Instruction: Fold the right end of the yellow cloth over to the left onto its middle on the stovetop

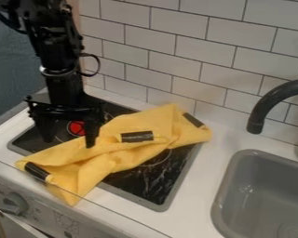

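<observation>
Yellow cloth (123,160), rumpled across stove (154,183).
Cloth is carried by stove, its ends overlapping counter (198,195); gripper (69,135) is suspended over stove's left side, fingers parted, so nothing is held.

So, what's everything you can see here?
Yellow fabric cloth with black patches: 1, yellow, rumpled across stovetop
Glossy rectangular stovetop: 1, black with grey rim, under cloth
Round mark: 1, red, on stovetop
Rounded basin sink: 1, grey, lower right
Curved faucet: 1, dark, above sink
Round knob: at least 1, grey, lower left
Smooth countertop: 1, white, around stovetop
Tiled wall: 1, white, behind
Robot arm: 1, black, upper left
Jaws: 1 pair, black, open, beside cloth
</observation>
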Robot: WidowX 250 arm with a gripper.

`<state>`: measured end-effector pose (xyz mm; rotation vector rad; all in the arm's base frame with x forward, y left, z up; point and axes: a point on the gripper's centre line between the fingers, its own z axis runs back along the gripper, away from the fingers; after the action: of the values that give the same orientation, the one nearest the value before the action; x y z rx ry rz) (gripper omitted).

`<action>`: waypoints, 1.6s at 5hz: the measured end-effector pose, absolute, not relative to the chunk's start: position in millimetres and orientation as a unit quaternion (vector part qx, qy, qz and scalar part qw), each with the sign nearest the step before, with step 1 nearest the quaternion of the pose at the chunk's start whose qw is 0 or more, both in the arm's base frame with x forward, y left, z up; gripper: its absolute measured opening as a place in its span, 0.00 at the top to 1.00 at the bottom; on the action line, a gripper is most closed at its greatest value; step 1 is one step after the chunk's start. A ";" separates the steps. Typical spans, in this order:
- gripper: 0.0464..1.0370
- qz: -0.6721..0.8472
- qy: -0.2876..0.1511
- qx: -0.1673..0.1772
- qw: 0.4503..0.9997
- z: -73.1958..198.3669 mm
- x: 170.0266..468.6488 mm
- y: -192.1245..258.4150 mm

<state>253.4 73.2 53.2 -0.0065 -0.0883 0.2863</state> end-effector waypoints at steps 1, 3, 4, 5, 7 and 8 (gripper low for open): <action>0.04 0.133 -0.044 -0.021 0.990 59.0 260.2 59.5; 0.04 0.110 -0.077 -0.057 0.989 77.9 301.7 30.1; 0.04 0.115 -0.075 -0.062 0.989 78.3 328.0 11.6; 0.04 0.129 -0.064 -0.071 0.987 72.5 351.9 4.6; 0.04 0.109 -0.084 -0.016 0.990 56.0 384.5 -35.1; 0.04 0.097 -0.094 -0.011 0.991 48.1 395.1 -50.2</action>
<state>395.1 -50.2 48.1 -0.0219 -0.1876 0.1946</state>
